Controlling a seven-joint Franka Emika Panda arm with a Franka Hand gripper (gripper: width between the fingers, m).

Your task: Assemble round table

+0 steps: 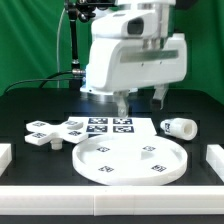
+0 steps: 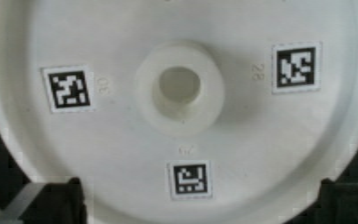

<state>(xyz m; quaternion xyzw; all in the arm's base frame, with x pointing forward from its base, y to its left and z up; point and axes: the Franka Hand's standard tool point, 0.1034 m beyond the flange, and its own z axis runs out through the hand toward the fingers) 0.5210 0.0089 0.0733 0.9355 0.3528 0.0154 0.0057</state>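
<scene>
The large round rimmed disc (image 1: 130, 158) lies flat on the black table at the front, with several square tags on it. My gripper (image 1: 140, 103) hangs open and empty above the disc's far edge, not touching it. In the wrist view the disc (image 2: 176, 60) fills the picture, with its centre hole and three tags showing, and the gripper (image 2: 190, 200) has its dark fingertips (image 2: 60, 197) spread wide on either side. The cross-shaped piece (image 1: 55, 133) lies at the exterior view's left. The short thick cylinder (image 1: 180, 127) lies on its side at the right.
The marker board (image 1: 108, 125) lies flat behind the disc, under the gripper. White blocks stand at the table's left edge (image 1: 5, 155) and right edge (image 1: 215, 160). A green backdrop stands behind the arm.
</scene>
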